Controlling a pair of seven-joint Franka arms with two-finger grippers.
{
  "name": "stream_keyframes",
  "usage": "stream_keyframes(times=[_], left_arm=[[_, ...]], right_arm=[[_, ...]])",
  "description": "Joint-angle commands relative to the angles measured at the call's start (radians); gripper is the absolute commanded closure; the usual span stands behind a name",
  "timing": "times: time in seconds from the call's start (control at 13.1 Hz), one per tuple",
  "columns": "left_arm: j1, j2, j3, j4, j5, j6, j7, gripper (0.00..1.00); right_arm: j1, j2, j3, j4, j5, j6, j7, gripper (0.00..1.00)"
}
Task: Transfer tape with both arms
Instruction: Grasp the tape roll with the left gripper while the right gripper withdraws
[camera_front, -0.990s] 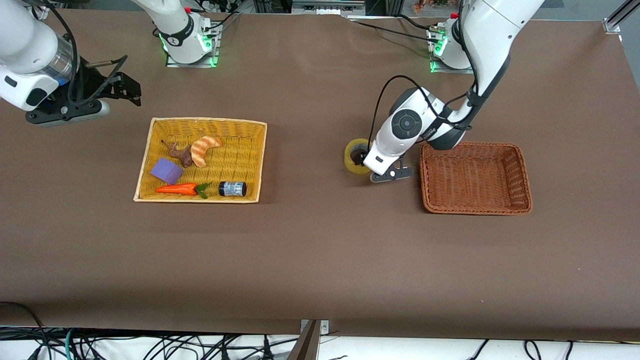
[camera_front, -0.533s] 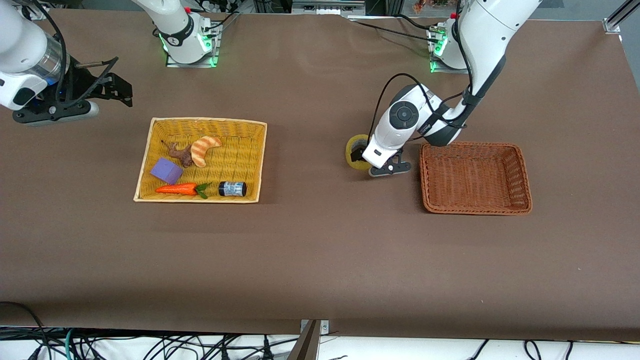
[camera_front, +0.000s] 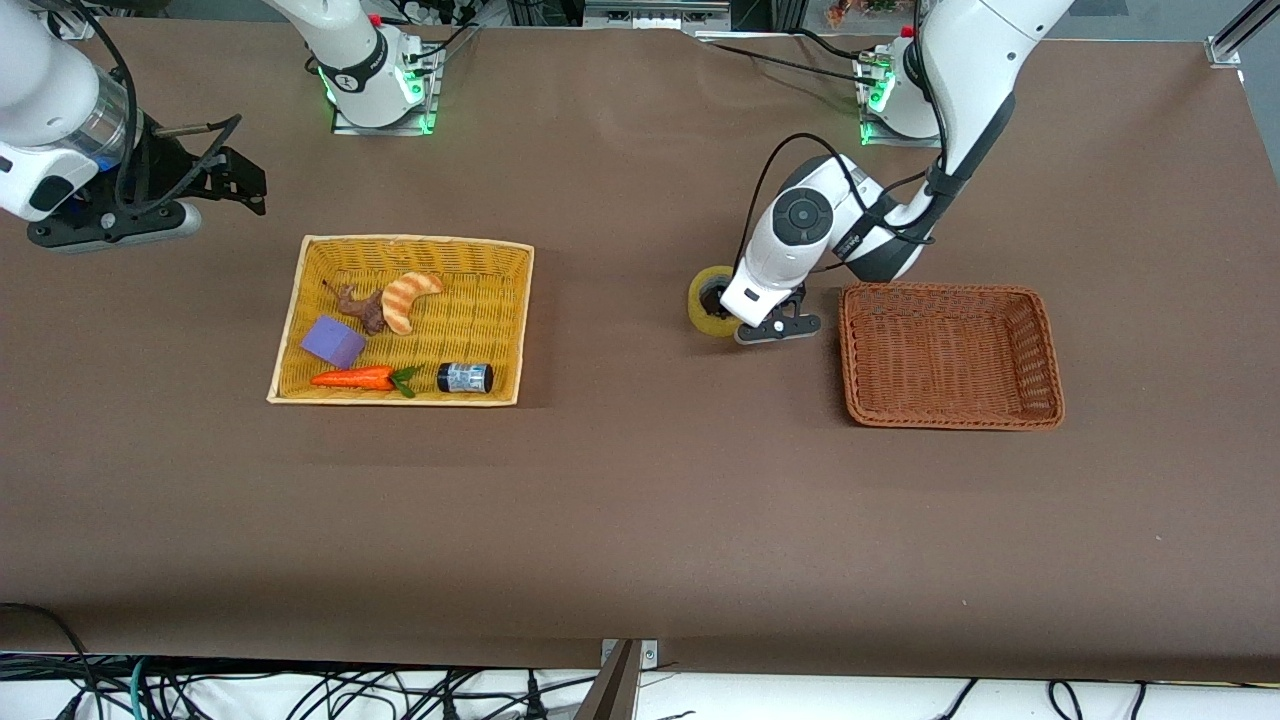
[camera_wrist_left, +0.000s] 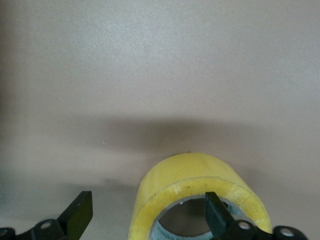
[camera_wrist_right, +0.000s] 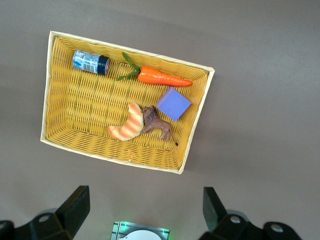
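The tape (camera_front: 706, 303), a yellowish translucent roll, is on the table beside the brown basket (camera_front: 950, 415), toward the right arm's end from it. My left gripper (camera_front: 724, 312) is down at the tape and open. In the left wrist view, one fingertip (camera_wrist_left: 216, 214) sits inside the hollow core of the tape (camera_wrist_left: 192, 175) and the other fingertip (camera_wrist_left: 80, 212) stands well outside the roll. My left gripper (camera_wrist_left: 147, 215) straddles one wall of the roll. My right gripper (camera_front: 235, 185) is open and empty, up over the table's right-arm end; it also shows in the right wrist view (camera_wrist_right: 145, 210).
A yellow basket (camera_front: 290, 330) holds a croissant (camera_front: 408, 298), a brown toy animal (camera_front: 358, 305), a purple block (camera_front: 334, 341), a carrot (camera_front: 355, 378) and a small dark jar (camera_front: 465, 377). The brown basket is empty. The arm bases glow green along the table's edge farthest from the front camera.
My left hand has shifted slightly away from the front camera, and the tape has moved a little with it. My right gripper has drawn toward the table's end.
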Motion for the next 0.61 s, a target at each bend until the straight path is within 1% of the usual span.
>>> stream_keyframes(times=[0.0, 0.23, 0.3, 0.38, 0.53], left_arm=[[0.018, -0.034, -0.023, -0.042, 0.032, -0.009, -0.033, 0.00], [0.019, -0.037, -0.025, -0.048, 0.032, -0.011, -0.028, 0.00], [0.019, -0.046, -0.025, -0.048, 0.032, -0.011, -0.027, 0.00], [0.018, -0.046, -0.026, -0.053, 0.032, -0.011, -0.031, 0.00], [0.016, -0.046, -0.039, -0.065, 0.033, -0.006, -0.033, 0.00]], right_arm=[[-0.028, 0.008, 0.016, 0.028, -0.006, -0.011, 0.000, 0.00], [-0.031, 0.006, 0.013, 0.037, -0.018, -0.026, -0.007, 0.00], [-0.031, 0.006, 0.007, 0.041, -0.026, -0.026, -0.007, 0.00], [-0.031, 0.008, -0.017, 0.052, -0.023, -0.025, -0.006, 0.00], [-0.031, 0.008, -0.021, 0.057, -0.017, -0.025, -0.007, 0.00]])
